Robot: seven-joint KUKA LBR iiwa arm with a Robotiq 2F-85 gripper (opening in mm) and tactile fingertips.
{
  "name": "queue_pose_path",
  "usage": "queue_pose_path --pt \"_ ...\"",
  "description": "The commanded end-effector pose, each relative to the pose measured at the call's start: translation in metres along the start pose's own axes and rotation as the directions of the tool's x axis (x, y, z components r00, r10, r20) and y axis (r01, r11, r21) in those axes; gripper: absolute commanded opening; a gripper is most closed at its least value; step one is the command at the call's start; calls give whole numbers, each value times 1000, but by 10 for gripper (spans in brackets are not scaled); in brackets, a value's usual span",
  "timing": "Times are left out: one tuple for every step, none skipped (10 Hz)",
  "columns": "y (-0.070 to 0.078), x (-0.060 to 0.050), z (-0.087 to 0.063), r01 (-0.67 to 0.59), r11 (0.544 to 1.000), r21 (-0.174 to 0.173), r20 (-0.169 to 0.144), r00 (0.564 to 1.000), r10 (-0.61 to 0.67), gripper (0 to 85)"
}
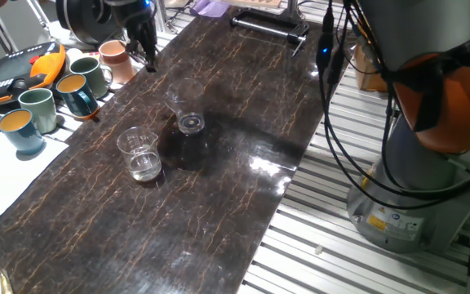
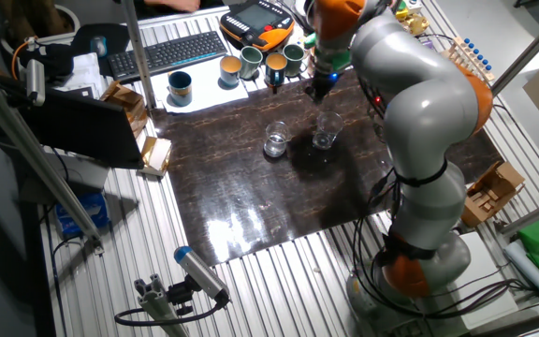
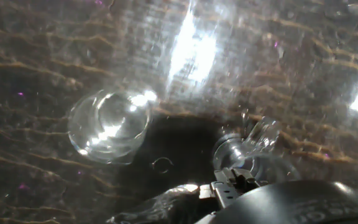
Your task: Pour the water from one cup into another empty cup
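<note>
Two clear cups stand on the dark bench (image 1: 243,98), both upright. One is a small glass tumbler (image 1: 140,154) with a thick base, and a little water (image 1: 145,169) sits at its bottom. The other is a thin clear cup (image 1: 187,109) with a wide rim; it stands near the tumbler, a bit further back and more toward the middle of the bench. The two do not touch.

The hand (image 1: 144,49) hangs in the air above the far end of the bench, close to a row of coloured mugs (image 1: 78,86) beside the bench. It is well apart from both clear cups and holds nothing. Its dark fingers (image 1: 148,55) point down, but they are so small and dark that I cannot tell how far open they are.

From the other side of the room, the hand (image 2: 318,91) hangs a little behind the thin cup (image 2: 325,132), with the tumbler (image 2: 276,140) off to one side.

The camera on the hand looks down at the shiny bench (image 3: 55,56). The tumbler (image 3: 109,126) shows as a round ring, seen from above. The thin cup (image 3: 253,140) may be the blurry shape near the bottom edge.
</note>
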State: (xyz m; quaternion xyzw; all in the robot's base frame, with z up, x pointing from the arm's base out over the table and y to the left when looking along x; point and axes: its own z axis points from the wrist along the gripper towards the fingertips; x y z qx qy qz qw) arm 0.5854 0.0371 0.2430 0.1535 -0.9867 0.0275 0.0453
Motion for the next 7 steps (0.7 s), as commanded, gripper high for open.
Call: queue_pose_path --pt "11 1 1 -14 1000 8 -7 1000 14 7" --pt "17 0 3 -27 1000 0 -4 1000 27 7" --pt "20 -1 5 -27 1000 -2 2 1000 27 7" --pt "21 -1 4 -29 1000 -9 6 1000 29 7" --pt "21 -1 4 -33 999 -15 6 999 34 7" --pt "21 -1 3 -34 999 -12 7 999 34 7" --pt "21 -1 3 -34 999 -9 4 999 34 7"
